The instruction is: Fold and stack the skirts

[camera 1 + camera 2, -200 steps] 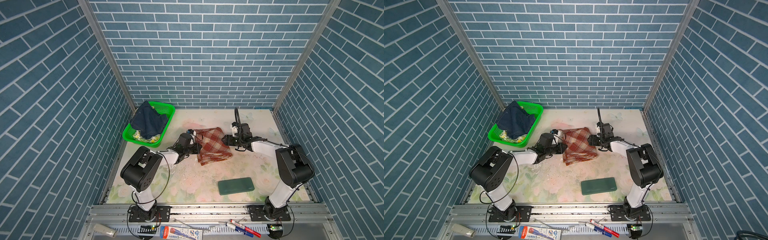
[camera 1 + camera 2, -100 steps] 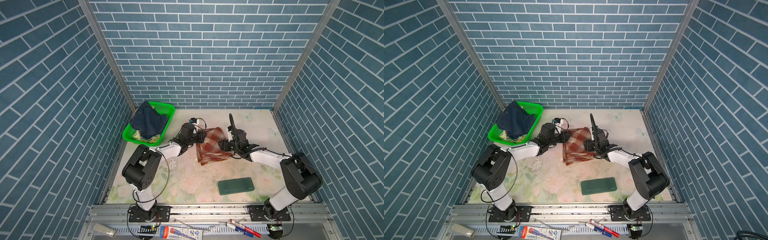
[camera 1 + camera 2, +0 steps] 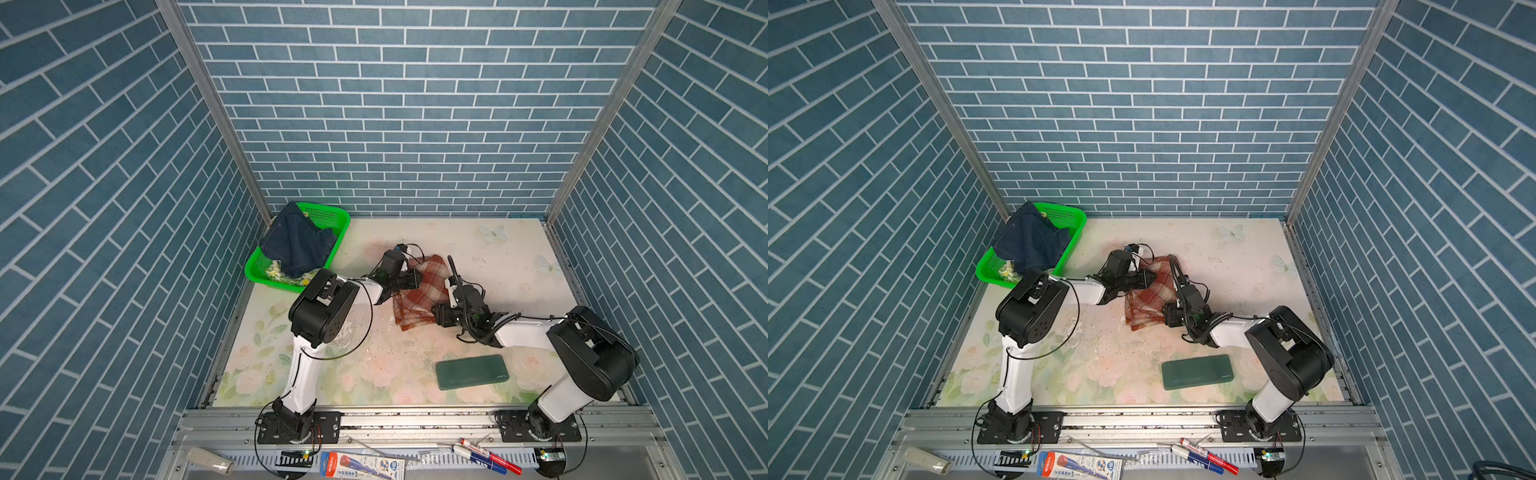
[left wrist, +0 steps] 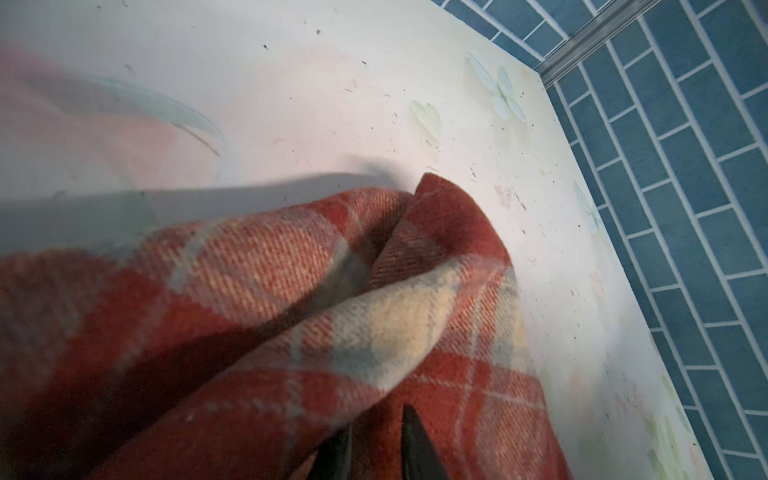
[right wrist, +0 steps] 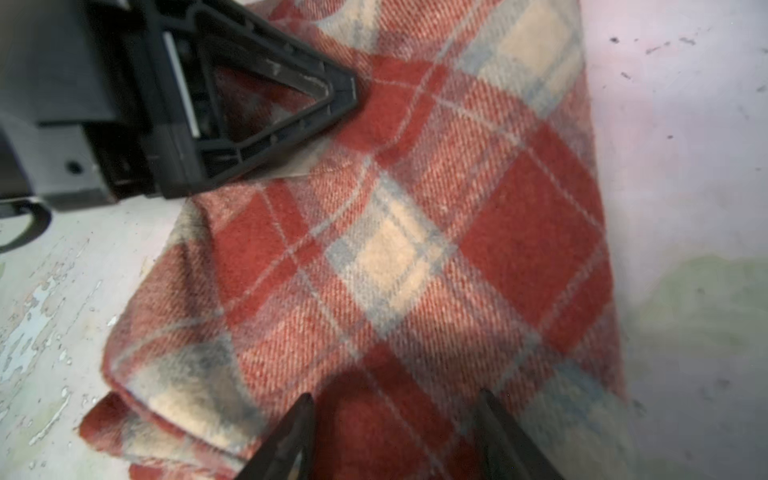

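Observation:
The rust-red and cream plaid skirt (image 3: pixel 424 293) (image 3: pixel 1152 301) lies folded mid-table. My left gripper (image 3: pixel 417 279) (image 3: pixel 1152 277) sits at its far left edge, slightly open against a raised fold of the plaid (image 4: pixel 374 332); a gap shows between its fingertips (image 4: pixel 411 432). My right gripper (image 3: pixel 436 313) (image 3: pixel 1167 313) is at the skirt's near right side, open, fingers spread over the plaid (image 5: pixel 395 257). The left gripper (image 5: pixel 340 89) also shows in the right wrist view. The dark blue denim skirt (image 3: pixel 297 245) (image 3: pixel 1030 245) drapes over the lemon-print skirt (image 3: pixel 276 272) (image 3: pixel 1007 270) in the basket.
The green mesh basket (image 3: pixel 332 216) (image 3: pixel 1067 214) stands in the back left corner. A flat dark green slab (image 3: pixel 471 371) (image 3: pixel 1197 371) lies near the front, right of centre. Brick walls close in three sides. Markers lie on the front rail (image 3: pixel 486 455).
My right gripper has swung from the skirt's far right side to its near right side, its jaws narrowing a little. The left gripper moved rightward and farther back over the skirt.

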